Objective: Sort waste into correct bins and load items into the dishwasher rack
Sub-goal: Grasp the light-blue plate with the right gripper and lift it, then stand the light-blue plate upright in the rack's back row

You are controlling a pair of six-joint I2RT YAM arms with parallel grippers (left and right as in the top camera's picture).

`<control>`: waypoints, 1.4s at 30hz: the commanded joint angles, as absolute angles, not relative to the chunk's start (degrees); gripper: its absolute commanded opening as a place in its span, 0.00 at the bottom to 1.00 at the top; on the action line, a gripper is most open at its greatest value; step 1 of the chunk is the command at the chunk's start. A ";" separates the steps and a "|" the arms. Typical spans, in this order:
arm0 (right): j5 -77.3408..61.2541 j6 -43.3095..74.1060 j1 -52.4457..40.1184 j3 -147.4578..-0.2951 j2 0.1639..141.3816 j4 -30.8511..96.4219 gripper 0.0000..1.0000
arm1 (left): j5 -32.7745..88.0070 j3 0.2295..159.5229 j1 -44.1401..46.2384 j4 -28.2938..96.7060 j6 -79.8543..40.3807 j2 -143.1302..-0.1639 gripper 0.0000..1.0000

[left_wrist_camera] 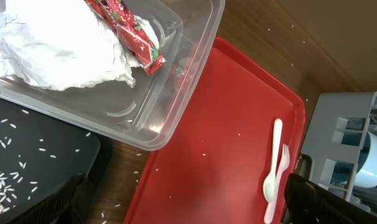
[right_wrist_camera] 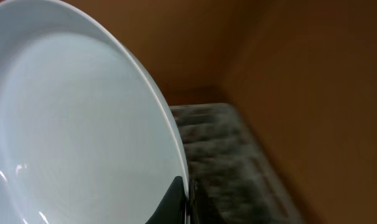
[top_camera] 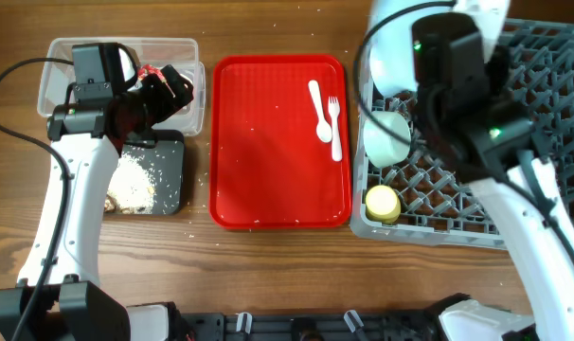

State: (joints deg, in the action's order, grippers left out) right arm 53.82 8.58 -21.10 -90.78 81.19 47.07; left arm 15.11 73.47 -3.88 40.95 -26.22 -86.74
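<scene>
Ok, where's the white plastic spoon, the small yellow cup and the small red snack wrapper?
white plastic spoon (top_camera: 317,107): overhead view, middle of its handle.
small yellow cup (top_camera: 382,202): overhead view, centre of the cup.
small red snack wrapper (left_wrist_camera: 127,32): left wrist view, middle of the wrapper.

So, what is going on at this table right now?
The right arm's fingers grip a pale blue round plate by its rim, over the grey plastic dishwasher rack, where a mint-green bowl and a small yellow cup already sit. The left arm's fingers are open above the clear plastic tub, which holds a crumpled white napkin and a red snack wrapper. A white plastic spoon and fork lie on the flat red tray.
</scene>
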 commanded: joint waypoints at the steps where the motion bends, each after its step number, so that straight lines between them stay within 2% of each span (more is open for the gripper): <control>1: 63.68 -0.08 -15.46 -88.07 86.02 47.00 0.04 | 15.40 73.41 -4.03 40.80 -25.96 -87.22 1.00; 5: 63.22 -5.50 -11.99 -88.05 91.57 46.04 0.04 | 15.40 73.41 -4.03 40.80 -25.96 -87.22 1.00; 17: 59.22 -8.97 -11.88 -88.05 106.52 41.10 0.05 | 15.40 73.41 -4.03 40.80 -25.96 -87.22 1.00; 18: 57.25 -8.93 -11.88 -88.05 106.76 40.62 0.10 | 15.40 73.41 -4.03 40.80 -25.96 -87.22 1.00; 19: 54.81 -8.84 -11.86 -88.05 106.78 40.23 0.31 | 15.40 73.41 -4.03 40.80 -25.96 -87.22 1.00; 20: 51.66 -8.86 -11.68 -88.07 106.41 39.79 0.49 | 15.40 73.41 -4.03 40.80 -25.96 -87.22 1.00; 21: 49.80 -8.80 -11.64 -88.07 106.10 39.66 0.65 | 15.40 73.41 -4.03 40.80 -25.96 -87.22 1.00; 22: 47.27 -8.73 -11.66 -88.12 105.41 39.70 0.75 | 15.40 73.41 -4.03 40.80 -25.96 -87.22 1.00; 24: 41.63 -6.57 -11.66 -88.18 103.31 39.94 0.89 | 15.40 73.41 -4.03 40.80 -25.96 -87.22 1.00; 25: 36.91 -4.86 -11.66 -88.18 102.00 40.16 0.92 | 15.40 73.41 -4.03 40.80 -25.96 -87.22 1.00; 27: 19.75 -4.25 -11.66 -88.18 98.06 40.75 1.00 | 15.40 73.41 -4.03 40.80 -25.96 -87.22 1.00; 30: -5.89 -2.81 -11.66 -88.18 93.19 40.53 1.00 | 15.40 73.41 -4.03 40.80 -25.96 -87.22 1.00; 35: -34.61 5.37 -12.60 -87.83 92.71 41.95 1.00 | 15.40 73.41 -4.03 40.80 -25.96 -87.22 1.00; 38: -34.52 4.80 -15.62 -86.59 94.00 46.13 0.97 | 15.40 73.41 -4.03 40.80 -25.96 -87.22 1.00; 42: -24.71 6.04 -19.94 -82.48 95.07 51.66 0.85 | 15.40 73.41 -4.03 40.80 -25.96 -87.22 1.00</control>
State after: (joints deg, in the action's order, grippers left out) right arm -27.22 3.73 -16.86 -86.13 93.14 48.69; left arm 15.09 73.47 -3.88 40.93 -26.22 -86.74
